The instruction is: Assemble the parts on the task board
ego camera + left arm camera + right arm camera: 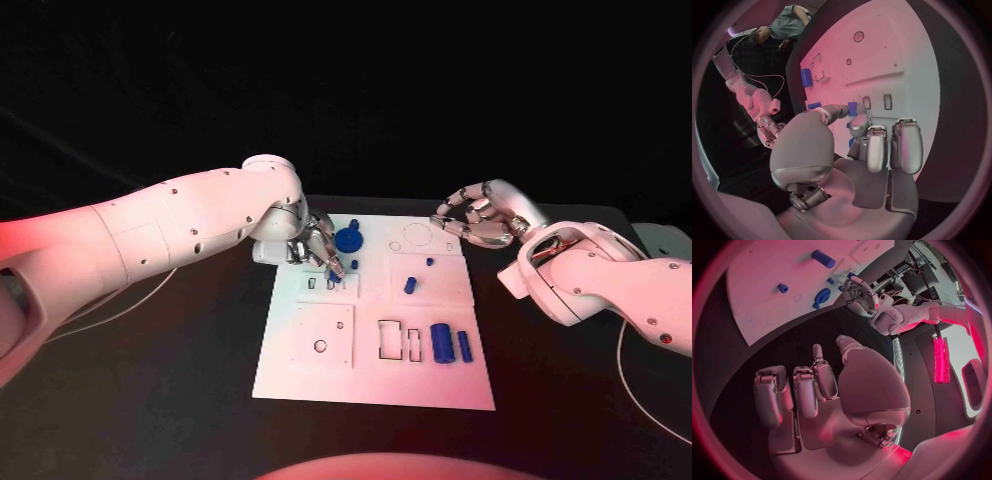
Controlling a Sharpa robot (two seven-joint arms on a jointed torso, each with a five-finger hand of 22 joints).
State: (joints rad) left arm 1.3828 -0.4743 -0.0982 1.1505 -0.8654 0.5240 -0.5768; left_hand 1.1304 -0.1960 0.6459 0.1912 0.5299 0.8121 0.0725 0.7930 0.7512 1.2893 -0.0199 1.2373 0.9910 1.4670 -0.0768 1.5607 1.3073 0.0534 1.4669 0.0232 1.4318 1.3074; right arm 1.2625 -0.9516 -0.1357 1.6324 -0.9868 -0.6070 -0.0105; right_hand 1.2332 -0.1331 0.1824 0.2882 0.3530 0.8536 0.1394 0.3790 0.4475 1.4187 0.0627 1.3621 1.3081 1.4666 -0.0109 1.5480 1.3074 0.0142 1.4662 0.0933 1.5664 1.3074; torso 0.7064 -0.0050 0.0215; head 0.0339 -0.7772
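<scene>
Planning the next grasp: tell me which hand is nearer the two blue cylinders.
Right. The right hand hovers off the board's far right corner; the left hand is at its far left. The cylinders lie near-right.

We can read no text, label, brand, number or sign anywhere. The task board (378,340) carries only black outlines of slots and circles, no lettering that we can make out.
</scene>
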